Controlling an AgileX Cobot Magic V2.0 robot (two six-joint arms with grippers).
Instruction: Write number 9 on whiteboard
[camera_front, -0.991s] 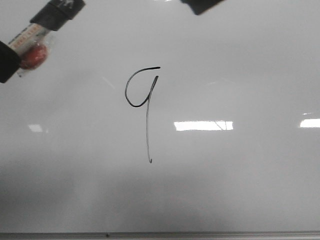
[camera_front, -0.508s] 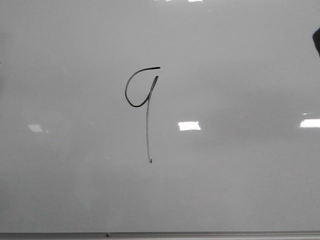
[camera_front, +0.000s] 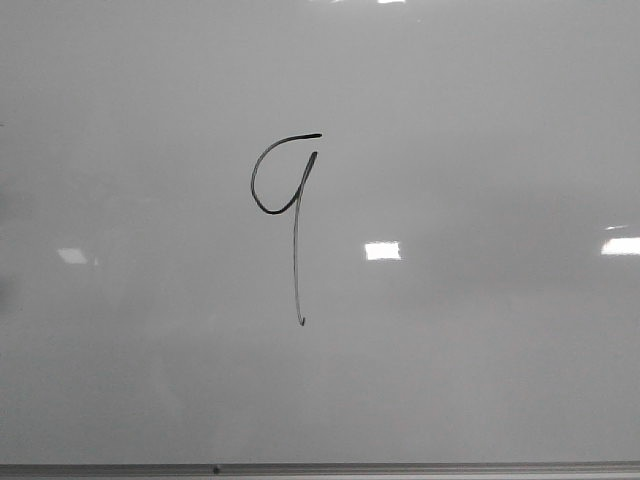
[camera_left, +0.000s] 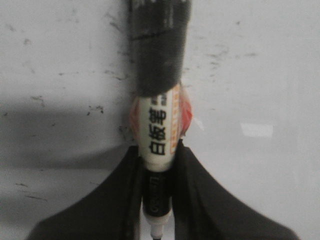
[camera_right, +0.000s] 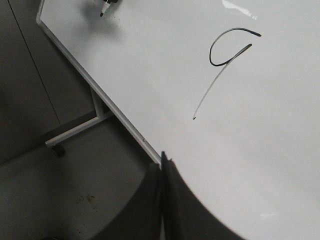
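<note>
Thin looped number 9 (camera_front: 290, 215), glossy whiteboard (camera_front: 480, 380)

1 whiteboard (camera_front: 480, 120), 1 number 9 (camera_front: 294, 215), 1 marker pen (camera_left: 159, 125), 2 grippers: left gripper (camera_left: 159, 200), right gripper (camera_right: 162, 200).

You see the whiteboard (camera_front: 480, 120) evenly lit and greyish in the front view, darkening toward six o'clock, with bright rectangular glare patches at three and nine o'clock. The left wrist view is soft and out of focus, a dark shadow at nine o'clock. The right wrist view is sharper, its floor dim.
</note>
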